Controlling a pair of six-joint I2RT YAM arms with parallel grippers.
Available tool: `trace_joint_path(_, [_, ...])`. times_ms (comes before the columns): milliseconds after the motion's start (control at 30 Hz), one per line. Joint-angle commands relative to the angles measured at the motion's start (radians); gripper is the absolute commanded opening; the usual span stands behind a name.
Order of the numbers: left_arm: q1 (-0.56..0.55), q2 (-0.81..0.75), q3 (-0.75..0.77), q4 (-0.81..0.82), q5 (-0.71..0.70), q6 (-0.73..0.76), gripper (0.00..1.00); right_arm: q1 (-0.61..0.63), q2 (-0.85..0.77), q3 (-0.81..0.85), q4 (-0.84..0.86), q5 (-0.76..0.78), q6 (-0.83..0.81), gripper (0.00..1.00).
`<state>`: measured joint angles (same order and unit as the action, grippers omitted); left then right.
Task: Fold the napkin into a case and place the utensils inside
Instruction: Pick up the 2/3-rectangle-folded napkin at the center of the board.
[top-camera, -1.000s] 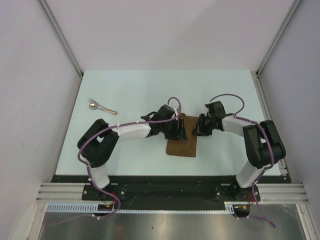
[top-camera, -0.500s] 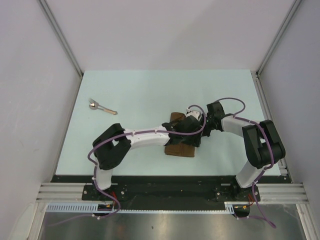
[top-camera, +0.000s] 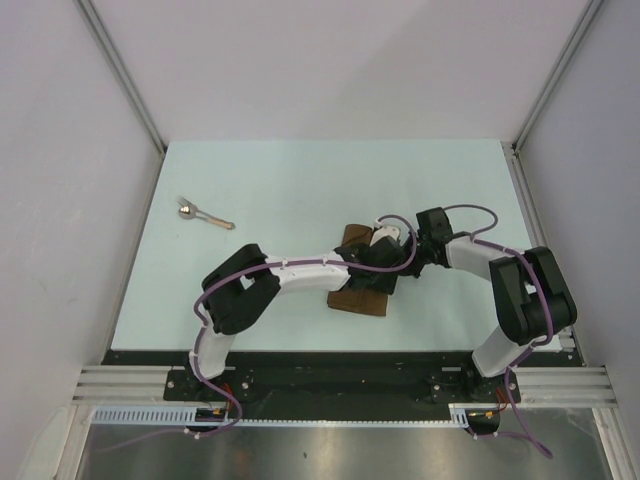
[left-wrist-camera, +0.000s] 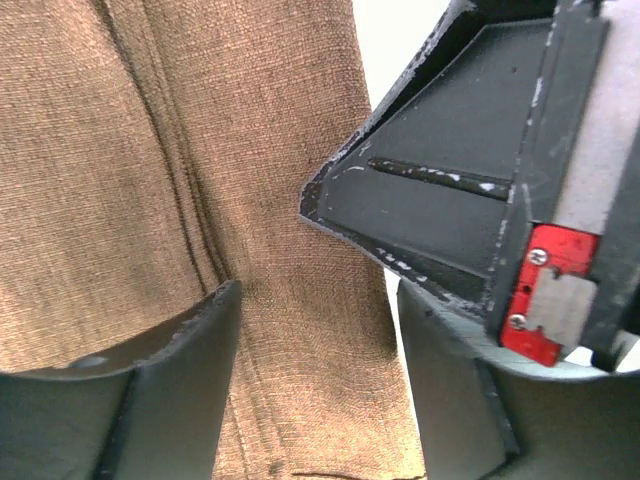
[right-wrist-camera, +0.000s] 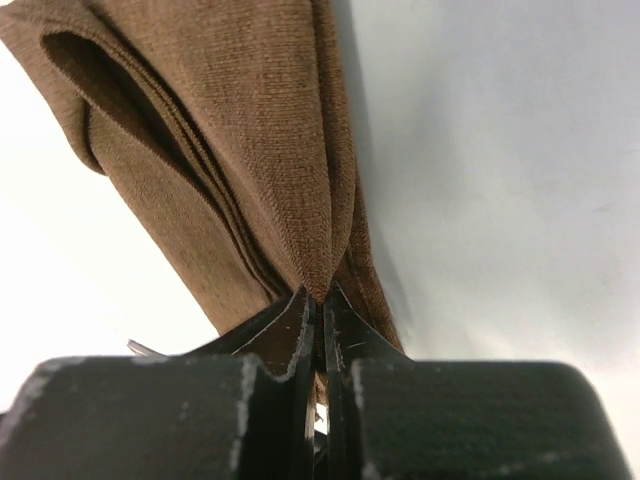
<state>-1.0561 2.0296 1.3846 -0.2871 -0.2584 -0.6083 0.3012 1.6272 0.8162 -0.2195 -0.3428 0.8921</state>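
The dark-brown napkin (top-camera: 356, 299) lies folded into a narrow strip at the table's middle, largely hidden under both wrists. My left gripper (top-camera: 383, 268) hovers just above it, open; in the left wrist view its fingers (left-wrist-camera: 180, 390) straddle the napkin (left-wrist-camera: 200, 150) near its right edge, with nothing pinched. My right gripper (top-camera: 409, 260) is shut on a raised fold of the napkin (right-wrist-camera: 230, 130), which bunches into its tips (right-wrist-camera: 320, 300). The right gripper's black body (left-wrist-camera: 470, 200) sits close beside my left fingers. The utensils (top-camera: 203, 214) lie far left on the table.
The pale table (top-camera: 300, 180) is walled by white panels left, right and behind. A black rail (top-camera: 340, 372) runs along the near edge by the arm bases. Both arms crowd together over the napkin.
My left arm has swung right across the napkin toward the right gripper. The right gripper has closed on the napkin's fold.
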Motion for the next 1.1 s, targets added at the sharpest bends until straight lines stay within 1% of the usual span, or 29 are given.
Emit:
trace_joint_path(0, [-0.002, 0.020, 0.048, 0.017, -0.012, 0.013, 0.62, 0.010, -0.032, -0.018, 0.009, 0.007, 0.045, 0.03])
trace_joint_path(33, [-0.002, 0.021, 0.045, 0.019, -0.002, 0.013, 0.60, 0.010, -0.027, -0.020, 0.009, 0.007, 0.045, 0.03])
trace_joint_path(133, [-0.001, 0.038, 0.059, 0.002, 0.007, 0.010, 0.44, 0.009, -0.032, -0.028, 0.020, 0.004, 0.041, 0.06])
trace_joint_path(167, [-0.001, 0.044, 0.057, 0.003, 0.011, 0.010, 0.36, 0.006, -0.036, -0.029, 0.022, 0.011, 0.036, 0.09])
trace_joint_path(200, [-0.001, 0.046, 0.059, 0.003, 0.015, 0.012, 0.33, 0.004, -0.038, -0.028, 0.022, 0.014, 0.027, 0.11])
trace_joint_path(233, [0.001, 0.046, 0.060, 0.002, 0.021, 0.013, 0.27, 0.003, -0.038, -0.025, 0.020, 0.016, -0.004, 0.14])
trace_joint_path(267, [0.001, 0.043, 0.060, 0.005, 0.033, 0.015, 0.25, -0.005, -0.044, -0.026, 0.034, 0.005, -0.022, 0.23])
trace_joint_path(400, [0.014, 0.035, 0.048, 0.006, 0.093, 0.013, 0.13, -0.072, -0.062, -0.045, 0.081, -0.065, -0.134, 0.34])
trace_joint_path(433, [0.019, 0.029, 0.044, 0.008, 0.106, 0.010, 0.08, -0.088, -0.069, -0.046, 0.088, -0.099, -0.160, 0.36])
trace_joint_path(467, [0.025, 0.026, 0.036, 0.012, 0.146, 0.010, 0.06, -0.103, -0.076, -0.049, 0.091, -0.113, -0.215, 0.42])
trace_joint_path(533, [0.042, 0.009, 0.011, 0.028, 0.177, 0.004, 0.00, -0.137, -0.096, -0.049, 0.097, -0.162, -0.292, 0.52])
trace_joint_path(567, [0.050, 0.006, -0.002, 0.045, 0.211, 0.004, 0.00, -0.155, -0.093, -0.051, 0.098, -0.180, -0.309, 0.53])
trace_joint_path(633, [0.054, -0.011, -0.016, 0.060, 0.234, 0.001, 0.00, -0.163, -0.083, -0.052, 0.114, -0.243, -0.329, 0.54])
trace_joint_path(767, [0.056, -0.028, -0.032, 0.074, 0.295, -0.005, 0.00, -0.154, -0.061, -0.057, 0.105, -0.266, -0.302, 0.54])
trace_joint_path(800, [0.056, -0.031, -0.030, 0.066, 0.304, -0.005, 0.03, -0.148, -0.072, -0.063, 0.111, -0.263, -0.291, 0.53])
trace_joint_path(867, [0.057, -0.038, -0.036, 0.062, 0.326, 0.002, 0.17, -0.146, -0.092, -0.087, 0.109, -0.237, -0.266, 0.53])
trace_joint_path(900, [0.057, -0.046, -0.045, 0.074, 0.329, 0.005, 0.28, -0.149, -0.111, -0.092, 0.098, -0.226, -0.263, 0.53])
trace_joint_path(967, [0.056, -0.081, -0.071, 0.080, 0.331, 0.015, 0.40, -0.154, -0.135, -0.103, 0.075, -0.187, -0.260, 0.53])
trace_joint_path(1000, [0.056, -0.095, -0.076, 0.078, 0.332, 0.021, 0.55, -0.165, -0.145, -0.106, 0.056, -0.177, -0.263, 0.53])
trace_joint_path(1067, [0.051, -0.123, -0.076, 0.054, 0.332, 0.042, 0.62, -0.178, -0.171, -0.118, 0.031, -0.150, -0.265, 0.53])
